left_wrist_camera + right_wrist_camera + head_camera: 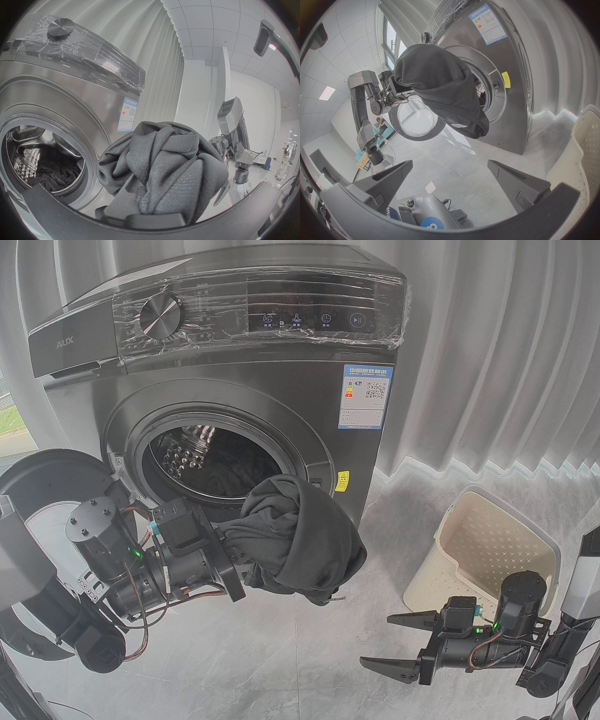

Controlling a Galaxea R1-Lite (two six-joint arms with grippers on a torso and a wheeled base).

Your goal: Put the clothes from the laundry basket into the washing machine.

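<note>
- The round door of the washing machine stands swung open at the left edge of the head view. This leaves the drum mouth free at centre left.
- The left gripper, lower left of centre, has its fingers clenched on a dark garment. The garment is bunched and hangs in the air in front of the lower right of the drum mouth.
- Dark clothes already lie inside the drum.
- The step in hand, as I judge it, is loading this garment. The next move calls for raising the bundle to the opening, pushing it well past the rim, then letting go so that no fold trails out.
- Writing: a brand mark sits at the panel's upper left. A blue-and-white rating label with a square code is at upper right of the front, and a small yellow sticker is beside the door ring. Their fine print is not legible.
- The right gripper, lower right, hangs above the floor with its fingers spread, holding nothing.
- The laundry basket, at the right, has a bare perforated inside, so this may be the last piece.
</note>
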